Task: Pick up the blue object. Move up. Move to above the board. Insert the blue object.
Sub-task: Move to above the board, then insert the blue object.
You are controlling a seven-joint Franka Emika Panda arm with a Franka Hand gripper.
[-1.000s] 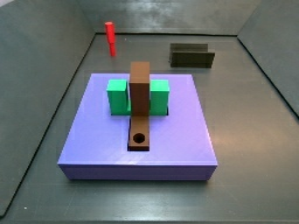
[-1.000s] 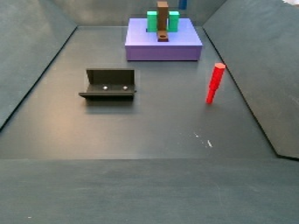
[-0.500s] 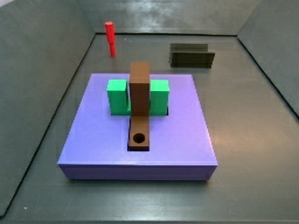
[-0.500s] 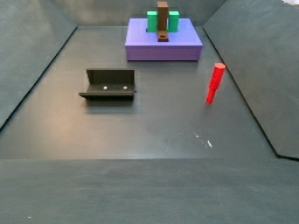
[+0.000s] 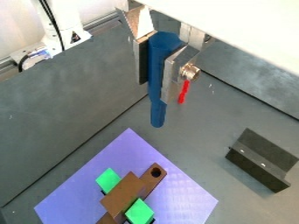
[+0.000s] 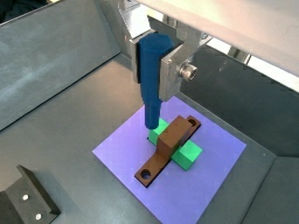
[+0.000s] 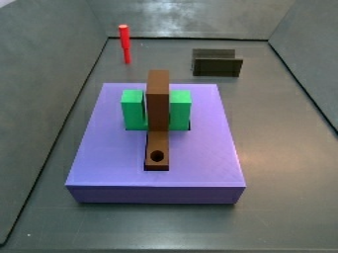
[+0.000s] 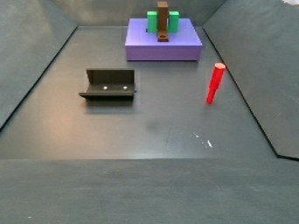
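I have the gripper clamped on the blue rod, hanging high above the purple platform. The brown board and its hole lie on that platform, across the green block. My worry is that the rod descends off the hole and jams on the board. Neither side view shows the gripper, but the wrist views show the rod well above the board. The red rod stands beyond the platform's edge, as does the fixture.
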